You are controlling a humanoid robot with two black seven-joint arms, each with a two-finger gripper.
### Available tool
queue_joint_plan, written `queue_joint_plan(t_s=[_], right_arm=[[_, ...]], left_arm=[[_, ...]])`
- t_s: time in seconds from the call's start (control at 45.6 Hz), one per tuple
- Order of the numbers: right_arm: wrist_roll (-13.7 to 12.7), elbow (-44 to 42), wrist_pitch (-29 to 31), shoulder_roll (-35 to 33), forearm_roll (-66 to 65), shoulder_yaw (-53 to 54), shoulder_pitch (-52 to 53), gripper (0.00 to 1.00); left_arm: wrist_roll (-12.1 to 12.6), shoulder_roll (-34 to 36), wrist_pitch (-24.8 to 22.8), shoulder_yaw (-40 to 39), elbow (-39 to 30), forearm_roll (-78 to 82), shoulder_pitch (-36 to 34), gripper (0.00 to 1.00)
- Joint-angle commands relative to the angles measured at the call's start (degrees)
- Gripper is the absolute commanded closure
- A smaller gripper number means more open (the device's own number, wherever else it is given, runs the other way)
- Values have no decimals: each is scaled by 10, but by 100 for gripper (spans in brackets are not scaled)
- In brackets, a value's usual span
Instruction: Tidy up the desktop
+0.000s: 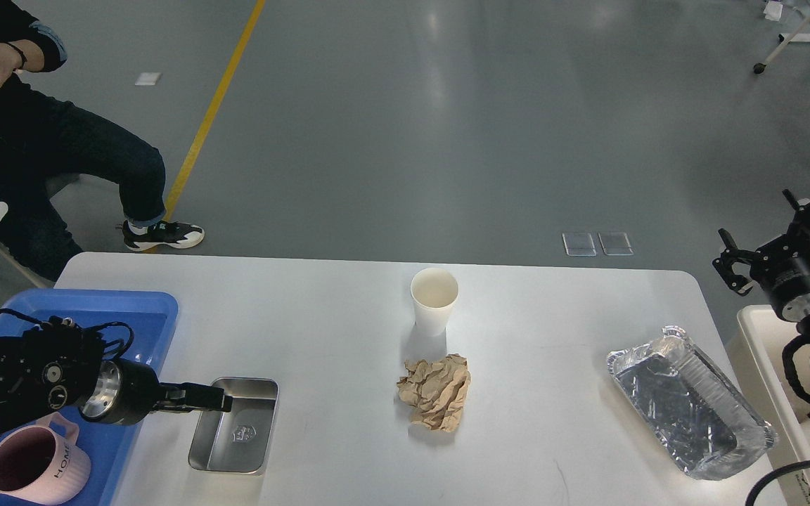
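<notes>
The white desktop [320, 316] carries a small steel tray [236, 439] at front left, a white paper cup [434, 301] upright in the middle, a crumpled brown paper [435, 390] just in front of the cup, and a crinkled foil tray [690, 411] at the right. My left gripper [219, 402] reaches in from the left, and its tip is over the steel tray. It is seen side-on, so its fingers cannot be told apart. My right gripper [755, 213] is open and empty, raised beyond the table's right edge.
A blue plastic tray [95, 309] at the left edge holds a pink mug [36, 464]. A cream bin [756, 344] stands off the right edge under my right arm. A seated person [60, 147] is beyond the far left corner.
</notes>
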Motion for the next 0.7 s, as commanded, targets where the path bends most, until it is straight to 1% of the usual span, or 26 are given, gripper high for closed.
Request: queue_joint_plan(t_s=[0.0,0.066,0.131,0.197,0.263,0.307,0.438,0.504,0.679], right_arm=[[0,-1,0,-1,0,0,0,0],[0,-1,0,-1,0,0,0,0],[0,-1,0,-1,0,0,0,0],[0,-1,0,-1,0,0,0,0],[0,-1,0,-1,0,0,-2,0],[0,-1,0,-1,0,0,-3,0],[0,-1,0,-6,0,0,-3,0],[0,-1,0,-6,0,0,-3,0],[0,-1,0,-6,0,0,-4,0]], left_arm=[[1,-21,9,4,17,1,5,3],[1,-29,16,4,21,2,7,4],[-1,-35,23,5,21,3,9,7],[-3,-37,25,8,21,5,9,13],[-6,-37,25,20,21,9,7,24],[-6,-38,25,26,19,9,4,30],[-8,-39,25,28,16,10,2,38],[-8,-39,25,28,15,12,1,44],[-10,-38,25,30,15,25,2,49]])
